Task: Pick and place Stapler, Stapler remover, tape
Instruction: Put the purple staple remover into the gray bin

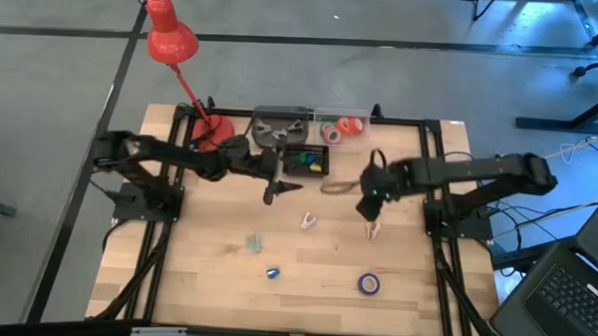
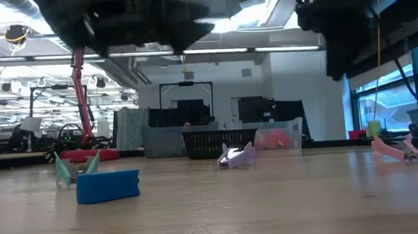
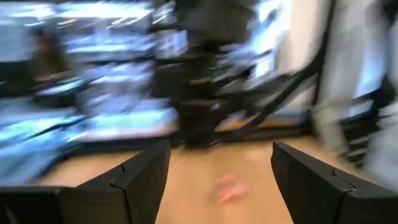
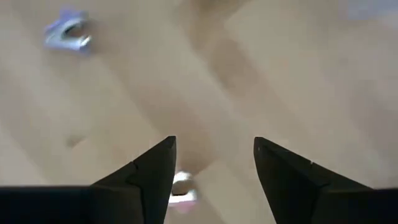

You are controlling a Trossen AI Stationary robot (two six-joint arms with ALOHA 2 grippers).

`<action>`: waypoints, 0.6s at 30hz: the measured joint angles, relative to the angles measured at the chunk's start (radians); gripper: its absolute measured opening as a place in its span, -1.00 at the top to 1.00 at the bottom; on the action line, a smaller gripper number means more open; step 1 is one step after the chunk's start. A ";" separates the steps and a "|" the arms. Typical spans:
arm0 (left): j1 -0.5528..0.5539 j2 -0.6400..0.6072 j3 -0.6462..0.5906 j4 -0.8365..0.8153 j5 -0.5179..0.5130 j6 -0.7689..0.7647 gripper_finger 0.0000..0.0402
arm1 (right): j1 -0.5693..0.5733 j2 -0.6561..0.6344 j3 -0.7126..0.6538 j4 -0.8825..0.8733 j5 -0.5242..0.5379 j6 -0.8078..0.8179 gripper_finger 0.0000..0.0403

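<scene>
Tape roll, loose: one purple roll (image 1: pixel 369 283) lies flat near the counter's (image 1: pixel 205 284) front edge, well apart from both arms; likely light and stiff, best pinched across its rim.
Tape rolls, stored: green, pink, orange and red ones sit in the clear bin at the back.
Staple removers: three small claw pieces, green (image 1: pixel 253 245), pale lilac (image 1: pixel 308 222), pink (image 1: pixel 374 230); probably light and slippery, so grip their flat sides.
Left tool (image 1: pixel 278 187): wide, empty, raised mid-counter.
Right tool (image 1: pixel 368 212): wide, empty, well above the pink remover.
</scene>
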 joint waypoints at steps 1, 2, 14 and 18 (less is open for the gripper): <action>-0.009 -0.040 -0.009 -0.080 -0.068 0.035 -0.34 | 0.027 -0.010 -0.038 0.046 -0.013 0.010 -0.08; -0.019 -0.078 -0.012 -0.166 -0.137 0.061 -0.34 | 0.053 -0.015 -0.073 0.111 -0.028 0.011 -0.08; -0.138 -0.222 -0.016 -0.807 -0.390 -0.192 -0.34 | 0.187 0.052 -0.237 0.777 -0.191 -0.377 -0.06; -0.174 -0.221 -0.016 -0.918 -0.439 -0.245 -0.34 | 0.189 0.089 -0.237 0.796 -0.190 -0.408 -0.06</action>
